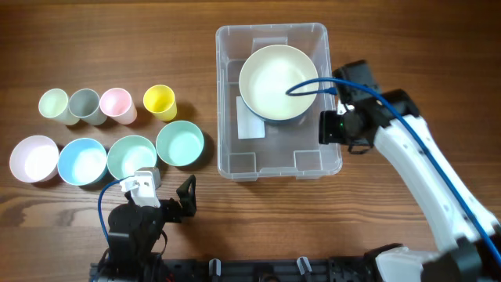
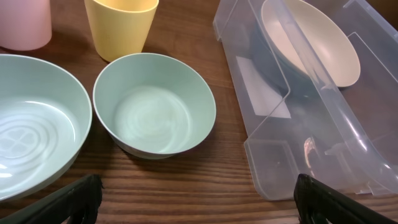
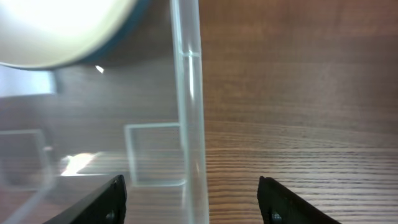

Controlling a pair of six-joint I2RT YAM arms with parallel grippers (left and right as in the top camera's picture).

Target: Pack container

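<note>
The clear plastic container (image 1: 274,160) stands at the table's centre right. Inside it, a cream bowl (image 1: 274,78) with a darker blue outside rests near the far end. My right gripper (image 1: 333,125) hangs at the container's right rim. In the right wrist view its open jaws (image 3: 191,183) straddle the clear wall (image 3: 186,93) without touching it, and the cream bowl (image 3: 56,25) lies beyond. My left gripper (image 1: 166,192) is open low at the front left, holding nothing (image 2: 196,186), and faces a mint bowl (image 2: 154,112) and the container's corner (image 2: 323,124).
Left of the container stands a row of bowls: pale pink (image 1: 34,158), light blue (image 1: 82,161), mint (image 1: 131,157) and green (image 1: 180,144). Behind them stand several small cups, among them a pale green one (image 1: 55,103), a pink one (image 1: 117,105) and a yellow one (image 1: 159,102).
</note>
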